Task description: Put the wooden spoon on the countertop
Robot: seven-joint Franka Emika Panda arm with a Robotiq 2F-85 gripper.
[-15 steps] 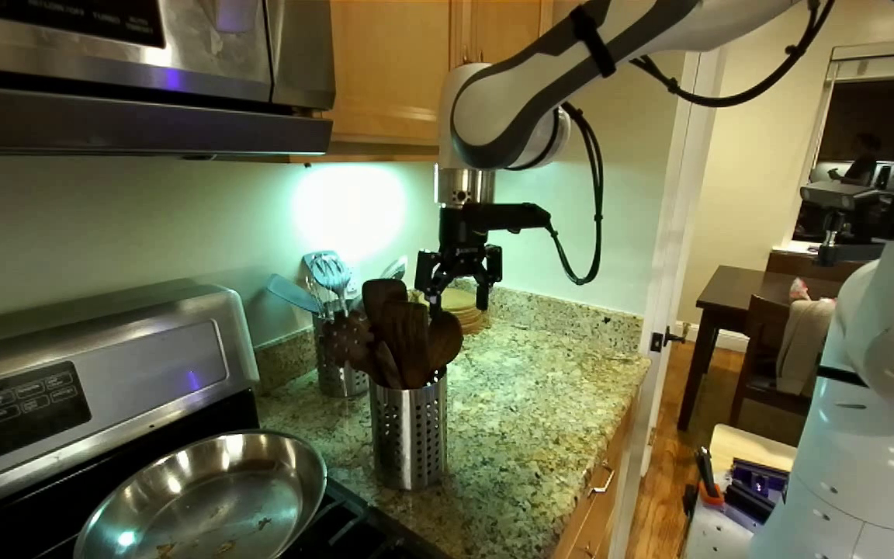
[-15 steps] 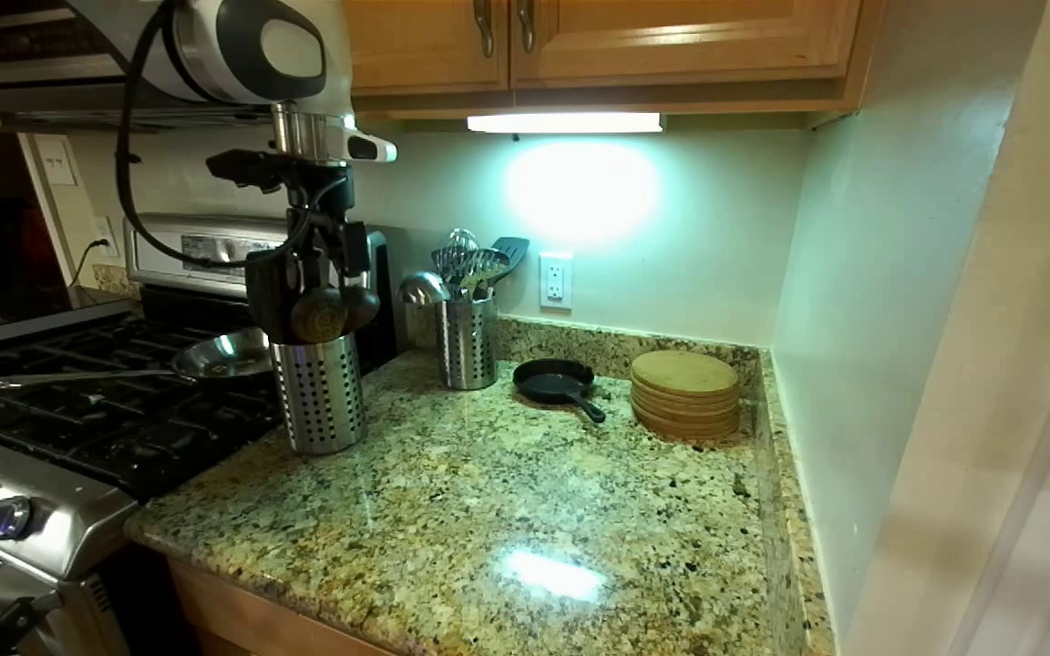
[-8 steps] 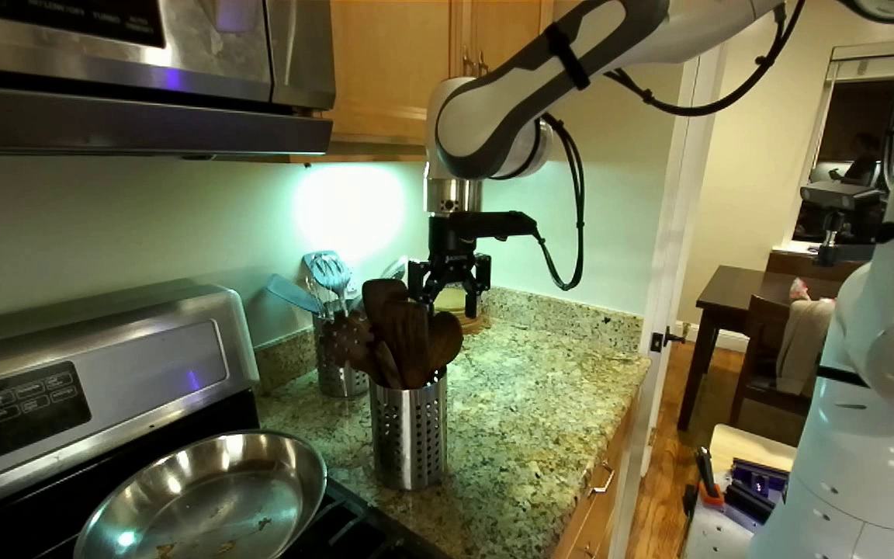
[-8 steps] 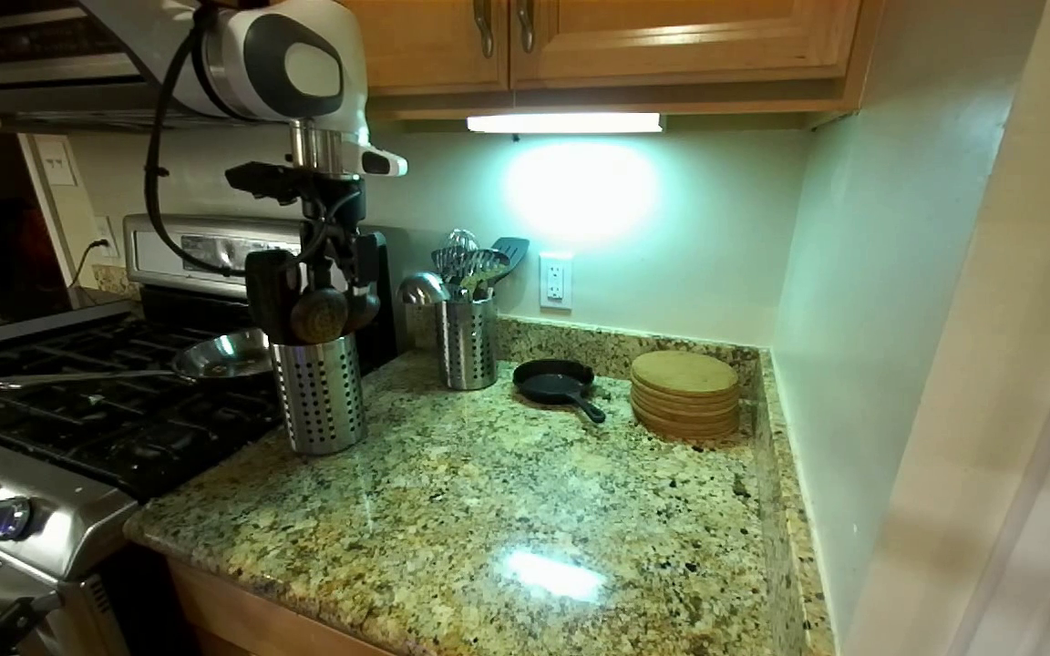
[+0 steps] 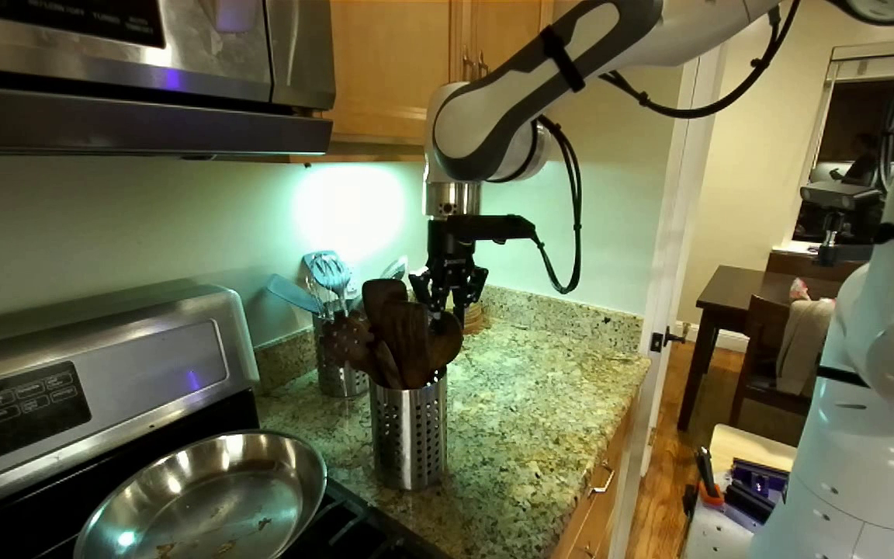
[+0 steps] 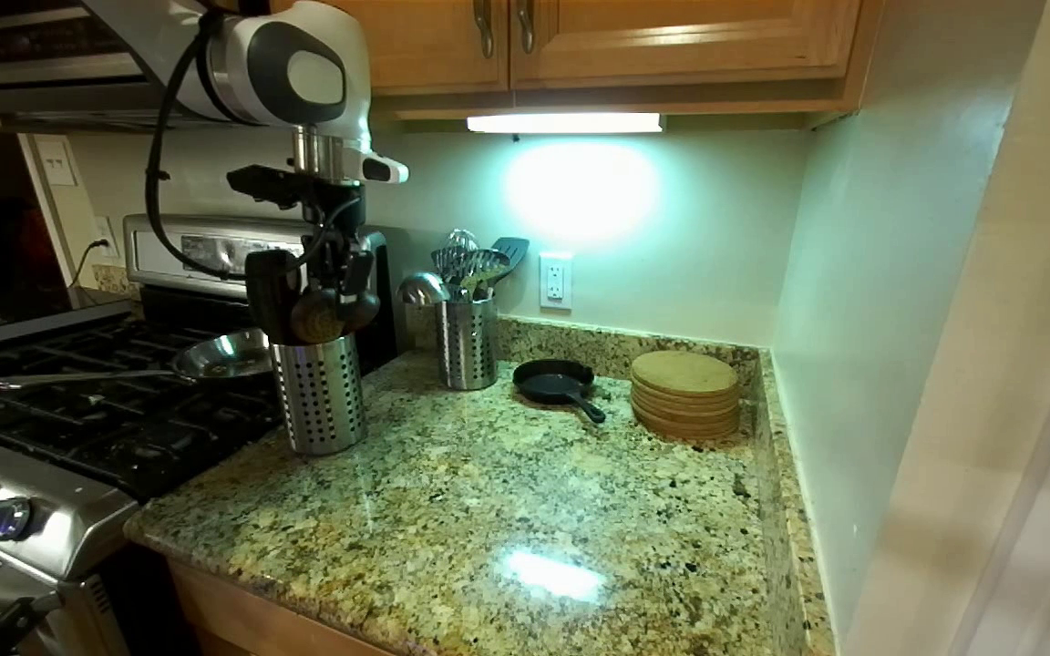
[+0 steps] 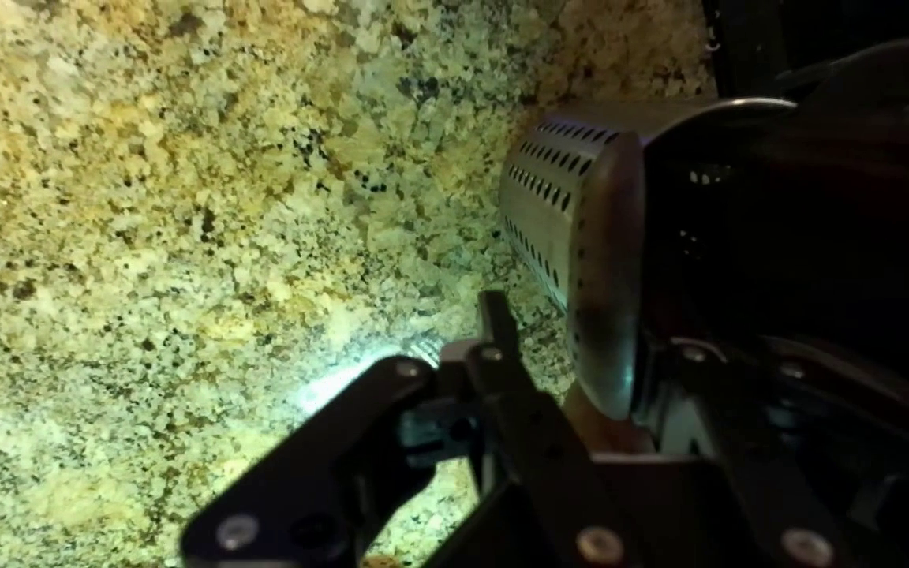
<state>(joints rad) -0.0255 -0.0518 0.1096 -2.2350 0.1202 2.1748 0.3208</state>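
Observation:
In the wrist view the wooden spoon [image 7: 608, 276] stands in the perforated steel canister [image 7: 557, 189], its brownish head seen edge-on between my fingers. My gripper [image 7: 569, 343] is partly closed but still open. Countertop shows between the left finger and the spoon. The right finger lies in shadow close to the spoon; contact is unclear. In both exterior views the gripper [image 5: 448, 308] points down just above the canister's dark utensils [image 5: 408, 341], where I cannot tell this spoon from the others. The speckled granite countertop [image 6: 507, 492] spreads out below.
Behind stands another canister [image 6: 468, 346] with several metal utensils. Farther along the counter lie a small black skillet [image 6: 554, 378] and a stack of round boards [image 6: 684, 392]. A steel frying pan [image 5: 214, 497] sits on the stove. Upper cabinets [image 6: 653, 46] hang overhead.
The arm has come down over the canister, shifting toward the back of the counter. My fingers have drawn nearer to each other. The canister and its utensils stand where they were.

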